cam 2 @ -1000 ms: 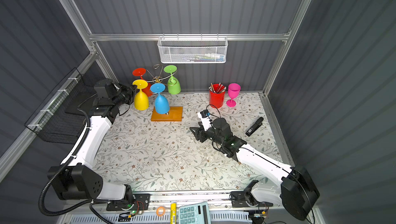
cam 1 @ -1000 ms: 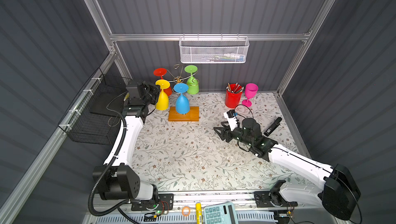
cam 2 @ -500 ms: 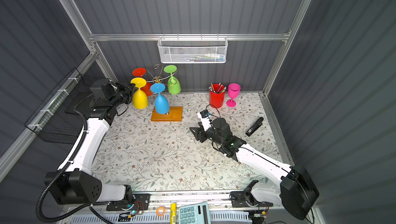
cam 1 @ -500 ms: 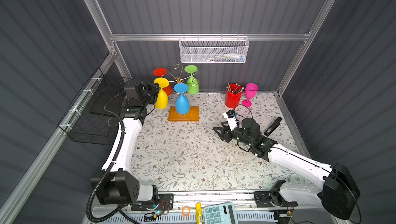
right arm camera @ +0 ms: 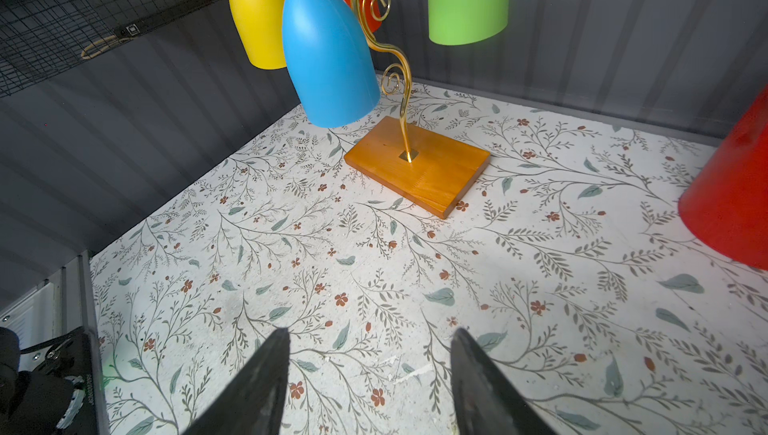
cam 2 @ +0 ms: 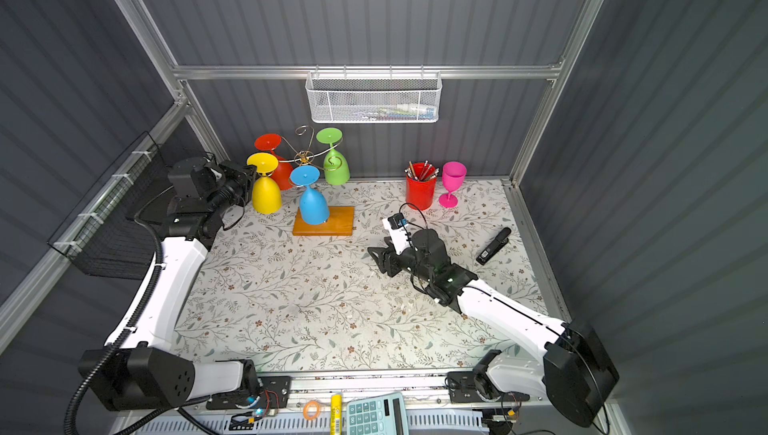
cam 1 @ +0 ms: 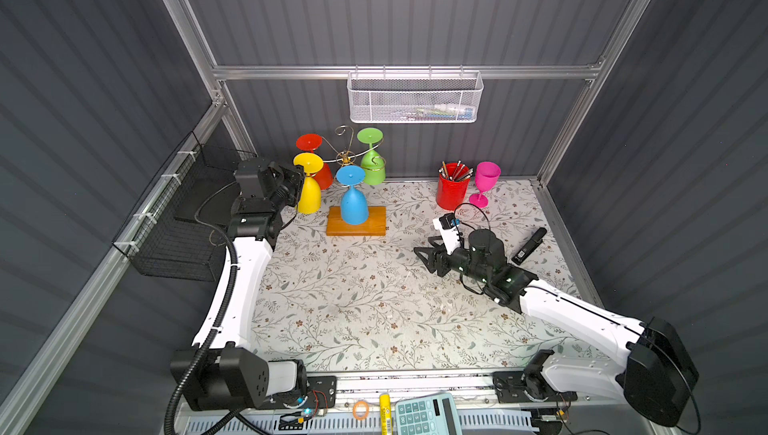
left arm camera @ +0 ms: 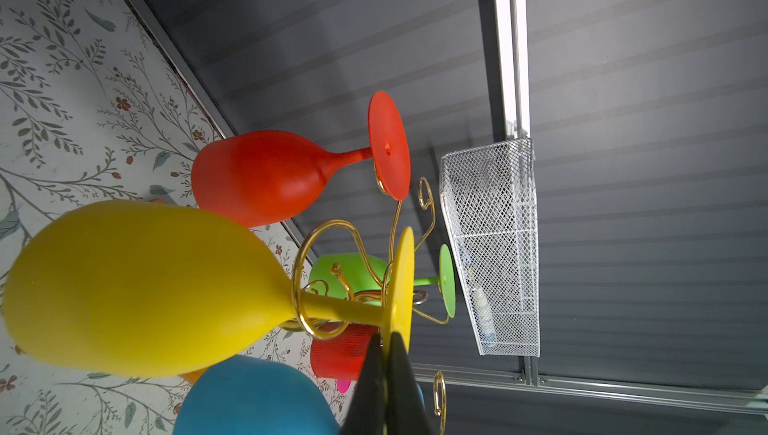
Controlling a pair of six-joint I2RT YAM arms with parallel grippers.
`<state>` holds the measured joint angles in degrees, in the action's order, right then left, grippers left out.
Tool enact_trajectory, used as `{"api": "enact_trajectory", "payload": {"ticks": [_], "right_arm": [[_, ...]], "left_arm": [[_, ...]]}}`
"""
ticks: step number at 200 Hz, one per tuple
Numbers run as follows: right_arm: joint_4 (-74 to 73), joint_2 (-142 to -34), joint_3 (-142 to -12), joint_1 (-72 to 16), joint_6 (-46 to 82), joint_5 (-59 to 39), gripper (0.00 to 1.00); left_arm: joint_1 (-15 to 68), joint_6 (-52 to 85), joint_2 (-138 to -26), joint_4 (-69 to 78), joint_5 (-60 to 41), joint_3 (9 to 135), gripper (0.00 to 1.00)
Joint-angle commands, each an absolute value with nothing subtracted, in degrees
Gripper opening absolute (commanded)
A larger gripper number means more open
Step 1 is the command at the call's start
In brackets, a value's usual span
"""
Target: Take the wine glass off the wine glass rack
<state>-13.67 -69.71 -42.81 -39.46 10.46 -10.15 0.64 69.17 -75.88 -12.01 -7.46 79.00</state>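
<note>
The wine glass rack (cam 1: 376,225) (cam 2: 338,223) (right arm camera: 419,171), gold wire on an orange-brown wooden base, stands at the back left. A yellow wine glass (cam 1: 309,196) (cam 2: 266,196) (left arm camera: 137,287) hangs upside down on it, its stem inside a gold loop. My left gripper (cam 1: 297,175) (cam 2: 249,173) (left arm camera: 388,339) is shut on the rim of this glass's foot. Red (left arm camera: 257,175), green (cam 1: 372,169) and blue (cam 1: 353,206) glasses hang on other arms. My right gripper (cam 1: 424,248) (cam 2: 377,246) (right arm camera: 368,335) is open and empty, well above the mat right of the rack.
A red pencil cup (cam 1: 452,191) and an upright pink glass (cam 1: 486,179) stand at the back right. A black stapler-like object (cam 1: 528,246) lies near the right wall. A white mesh basket (cam 1: 413,100) hangs on the back wall, a black wire basket (cam 1: 174,221) on the left.
My left gripper has shifted slightly to the left with the yellow glass's foot in it. The right arm has not moved.
</note>
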Motion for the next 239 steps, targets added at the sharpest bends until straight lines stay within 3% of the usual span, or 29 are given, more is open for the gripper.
{"api": "enact_trajectory", "payload": {"ticks": [1,136,239], "right_arm": [[-14.3,-69.4,-43.2,-39.9,10.2,-10.3,0.62],[-14.2,-70.4,-43.3,-39.9,9.4,-9.4,0.62],[-14.2,-70.5,-43.4,-39.9,9.7,-9.7,0.62]], "left_arm": [[0.3,67.4,-76.3,-13.0,-5.7,80.4,0.0],[0.2,65.9,-88.2,-10.2,-9.6,91.9,0.0],[0.4,67.1,-86.6,-7.0,-16.7,88.4,0.0]]}}
